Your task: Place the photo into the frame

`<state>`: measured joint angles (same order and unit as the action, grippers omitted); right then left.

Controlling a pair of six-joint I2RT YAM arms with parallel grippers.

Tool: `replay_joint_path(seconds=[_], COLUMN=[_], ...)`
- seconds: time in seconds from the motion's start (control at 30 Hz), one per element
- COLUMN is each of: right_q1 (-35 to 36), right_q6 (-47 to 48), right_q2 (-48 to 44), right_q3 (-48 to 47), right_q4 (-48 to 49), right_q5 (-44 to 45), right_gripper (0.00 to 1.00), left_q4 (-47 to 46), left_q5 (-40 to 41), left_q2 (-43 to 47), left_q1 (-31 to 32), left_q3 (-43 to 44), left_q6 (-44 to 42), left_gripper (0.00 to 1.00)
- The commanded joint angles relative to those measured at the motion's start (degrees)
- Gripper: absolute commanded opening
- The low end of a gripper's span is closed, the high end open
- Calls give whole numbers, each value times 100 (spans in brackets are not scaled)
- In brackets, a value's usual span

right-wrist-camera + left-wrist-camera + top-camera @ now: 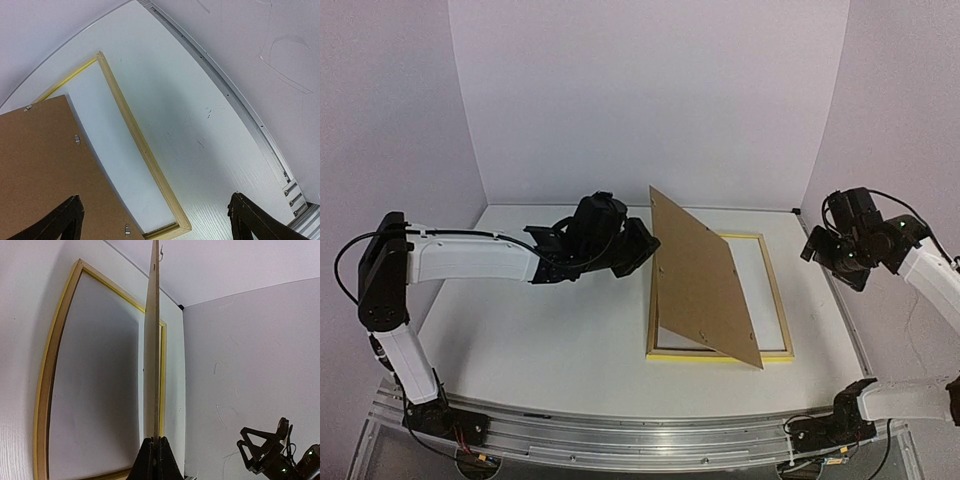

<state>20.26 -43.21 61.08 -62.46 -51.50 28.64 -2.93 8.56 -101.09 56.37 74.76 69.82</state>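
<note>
The frame [777,290] lies flat on the table right of centre, its thin yellow border around a plain white area [115,165]. A brown backing board [700,275] stands tilted over the frame's left half. Its near edge rests by the frame's front rail. My left gripper [645,245] is shut on the board's upper left edge, and the left wrist view shows the board [152,340] edge-on between the closed fingers [156,440]. My right gripper [835,255] hangs open above the table's right side, and nothing sits between its fingertips [72,215]. The photo's printed face is not visible.
White walls close in the table at the back and on both sides. A metal rail [240,115] runs along the table's right edge. Bare white tabletop [540,340] lies left of the frame, under my left arm.
</note>
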Motion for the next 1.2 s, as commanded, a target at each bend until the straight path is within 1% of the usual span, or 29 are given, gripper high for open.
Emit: replay_joint_path(seconds=[0.0,0.1,0.2,0.27,0.37,0.47,0.6,0.73,0.8,1.17], right_q1=[-302,-577,-946,-1272,-1744,-1894,-1962,-2247,-2279,-2361], right_q6=[149,231,537,757,945,1183,1444,1593,1701,1807], right_q2=[63,185,403,638,1076,1498,1930,2423,2671,3378], right_q3=[179,395,688,873,1118,1233,1284,1317,1293,1182], right_q4=[289,498,938,1252,1735,2190,2562,2938,3027,3111], right_q5=[-647,-1017,-1570,-2166,-3358,-3917,-4128,-4546,-4695,-4628], right_gripper=[98,98,98,97,92,89,87,78,73,58], left_q4=[-798,-966,-993,-964,-711,-565,-444,-391,-430,-324], left_q5=[-5,-440,-622,-700,-837,-1119,-1221,-1390,-1446,-1193], left_q2=[-218,-419,-552,-576,-628,-678,-865,-1161,-1232,-1492], left_q1=[-210,-383,-495,-573,-695,-787,-805,-836,-863,-932], left_q3=[-6,-77,-74,-37,100,185,347,536,551,686], left_q6=[387,543,474,271,-29,-242,-384,-465,-484,-685], left_gripper=[0,0,0,0,0,0,0,0,0,0])
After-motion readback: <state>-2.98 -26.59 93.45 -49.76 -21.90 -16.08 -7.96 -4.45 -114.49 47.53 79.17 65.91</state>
